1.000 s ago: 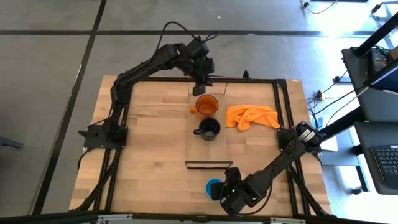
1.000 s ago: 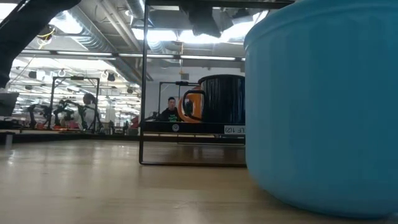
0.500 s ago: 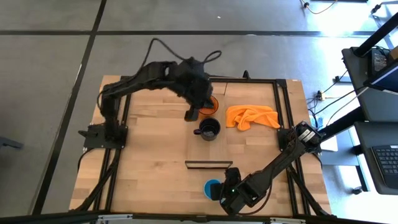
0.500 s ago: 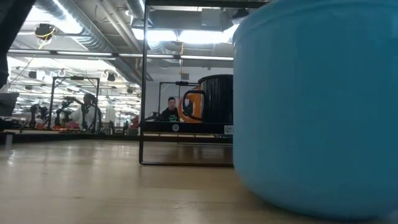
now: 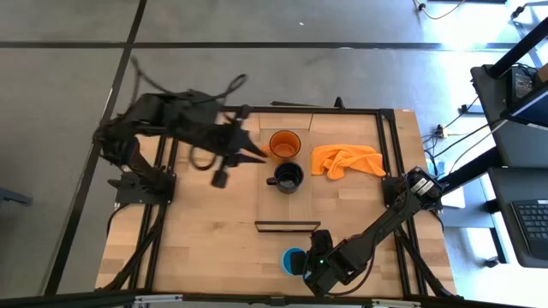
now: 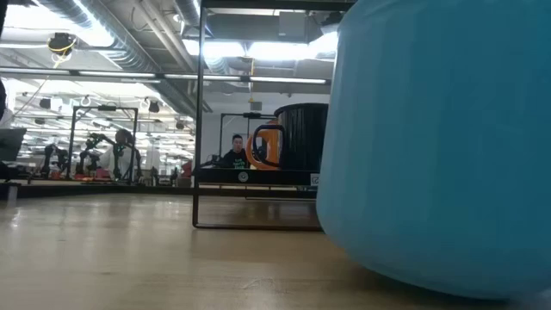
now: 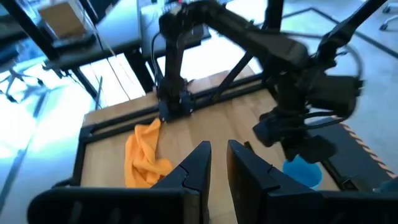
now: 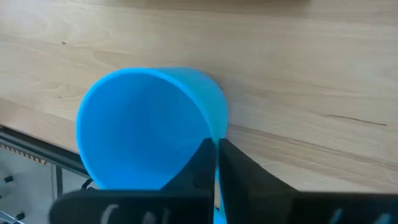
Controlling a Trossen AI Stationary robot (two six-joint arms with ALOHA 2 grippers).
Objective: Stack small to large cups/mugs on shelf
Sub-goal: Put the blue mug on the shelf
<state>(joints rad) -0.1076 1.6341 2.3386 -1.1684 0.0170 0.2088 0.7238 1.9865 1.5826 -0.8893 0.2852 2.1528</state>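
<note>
The orange mug and the black mug stand upright on their bases, side by side, on the light-wood shelf. They also show in the low view: orange, black. The bright blue mug is near the table's front edge, and my right gripper is shut on it. The mug fills the right of the low view. My left gripper hovers left of the orange mug, pointing right. It is empty, with a narrow gap between its fingers. My right gripper holds the blue mug by its wall at the rim, with one finger inside the mug and one outside. The fingers come from the table's right side, slanting down. The mug leans slightly in the low view. I cannot tell whether its base touches the table.
A crumpled orange cloth lies on the table right of the shelf. The dark frame of the shelf's near end stands between the blue mug and the black mug. A person sits in the room beyond the table.
My left arm has swung away from above the orange mug at the far edge, toward the table's left, and has turned so its gripper points right. The blue mug has tipped a little in my right gripper's hold and come nearer the low camera.
</note>
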